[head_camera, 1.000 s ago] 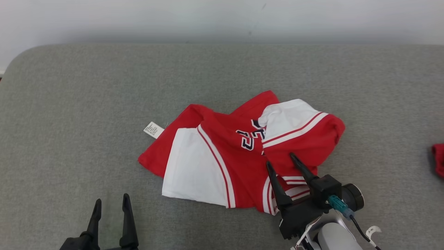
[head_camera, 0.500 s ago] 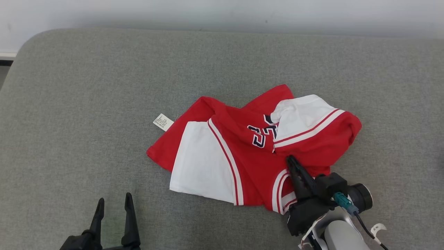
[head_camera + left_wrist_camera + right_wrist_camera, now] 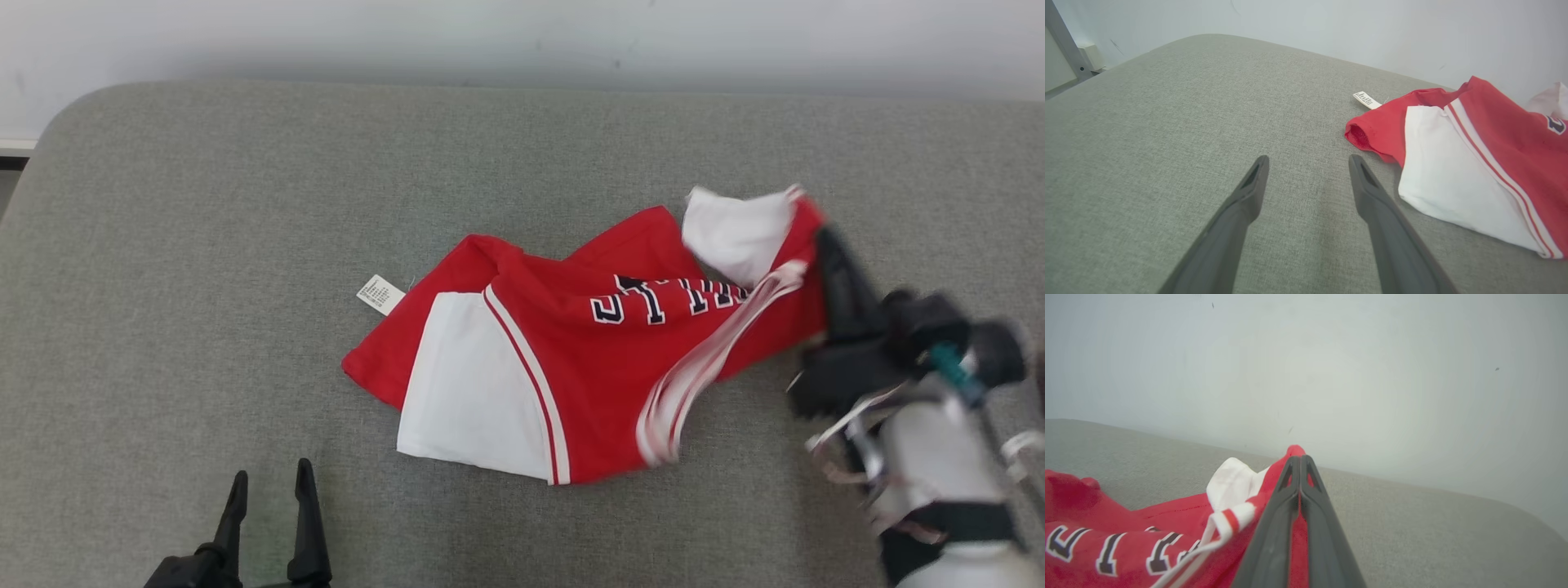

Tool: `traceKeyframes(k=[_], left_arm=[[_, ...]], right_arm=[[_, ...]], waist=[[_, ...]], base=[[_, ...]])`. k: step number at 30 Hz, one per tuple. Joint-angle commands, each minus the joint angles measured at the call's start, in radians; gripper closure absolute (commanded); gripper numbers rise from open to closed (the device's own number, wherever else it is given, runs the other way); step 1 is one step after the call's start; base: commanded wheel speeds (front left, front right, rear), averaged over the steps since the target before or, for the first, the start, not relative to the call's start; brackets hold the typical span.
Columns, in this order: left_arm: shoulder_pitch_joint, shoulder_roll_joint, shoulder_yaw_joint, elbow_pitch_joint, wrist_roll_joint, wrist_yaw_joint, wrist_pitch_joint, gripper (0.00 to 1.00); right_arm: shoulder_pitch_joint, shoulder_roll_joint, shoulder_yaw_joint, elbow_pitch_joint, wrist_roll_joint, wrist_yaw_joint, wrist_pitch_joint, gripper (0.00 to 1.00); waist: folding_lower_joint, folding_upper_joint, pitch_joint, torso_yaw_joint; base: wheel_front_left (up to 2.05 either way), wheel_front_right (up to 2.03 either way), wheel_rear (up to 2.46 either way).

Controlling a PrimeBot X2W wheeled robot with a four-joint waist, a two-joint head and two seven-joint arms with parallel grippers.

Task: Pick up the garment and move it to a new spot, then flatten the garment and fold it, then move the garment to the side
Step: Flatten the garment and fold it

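Right wrist view: right gripper (image 3: 1300,461) pinched tight on red fold of garment (image 3: 1106,522); rest sprawled mid grey cushion (image 3: 204,245); left gripper (image 3: 271,472) spread wide, empty; lift high, steady, so trailing hem clears before carrying

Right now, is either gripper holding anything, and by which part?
Right gripper is shut on the garment, pinching red cloth at its right end. Left gripper is open and holds nothing.
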Motion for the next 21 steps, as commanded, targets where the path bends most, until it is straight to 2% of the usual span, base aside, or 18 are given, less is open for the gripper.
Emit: traceKeyframes(k=[1, 8, 14, 15, 16, 17, 18, 21], left_arm=[[-0.001, -0.001, -0.004, 0.004, -0.003, -0.006, -0.003, 0.0], [-0.033, -0.001, -0.035, 0.011, 0.0, -0.017, -0.003, 0.0], [-0.052, 0.0, -0.09, 0.015, -0.014, -0.017, -0.003, 0.0], [-0.054, -0.001, -0.099, 0.017, -0.018, -0.016, -0.003, 0.0], [-0.054, -0.001, -0.105, 0.018, -0.022, -0.013, -0.003, 0.0], [-0.054, -0.001, -0.105, 0.018, -0.022, -0.013, -0.003, 0.0], [-0.053, -0.001, -0.112, 0.019, -0.023, -0.011, -0.003, 0.0], [-0.046, -0.001, -0.12, 0.023, -0.023, -0.008, -0.003, 0.0]], right_arm=[[-0.054, -0.039, -0.017, 0.004, -0.024, -0.002, 0.0, 1.0], [-0.314, -0.199, -0.054, 0.145, -0.129, -0.002, 0.0, 1.0], [-0.51, -0.27, -0.13, 0.255, -0.222, -0.002, 0.0, 1.0], [-0.524, -0.282, -0.151, 0.291, -0.25, -0.002, 0.0, 0.89], [-0.533, -0.285, -0.164, 0.332, -0.275, -0.002, 0.01, 0.24], [-0.533, -0.285, -0.164, 0.332, -0.275, -0.002, 0.01, 0.24], [-0.553, -0.285, -0.183, 0.363, -0.29, -0.002, 0.008, 0.0], [-0.567, -0.275, -0.23, 0.434, -0.327, -0.002, 0.003, 0.0]], waist=[[0.0, -0.0001, 0.003, 0.004], [0.0, -0.0001, 0.03, 0.057], [0.0, -0.0001, 0.061, 0.122], [0.0, -0.0001, 0.062, 0.131], [0.0, -0.0001, 0.062, 0.137], [0.0, -0.0001, 0.062, 0.137], [0.0, -0.0001, 0.062, 0.142], [0.0, -0.0001, 0.059, 0.144]], base=[[0.0, 0.0, 0.0], [0.0, 0.0, 0.0], [0.0, 0.0, 0.0], [0.0, 0.0, 0.0], [0.0, 0.0, 0.0], [0.0, 0.0, 0.0], [0.0, 0.0, 0.0], [0.0, 0.0, 0.0]])
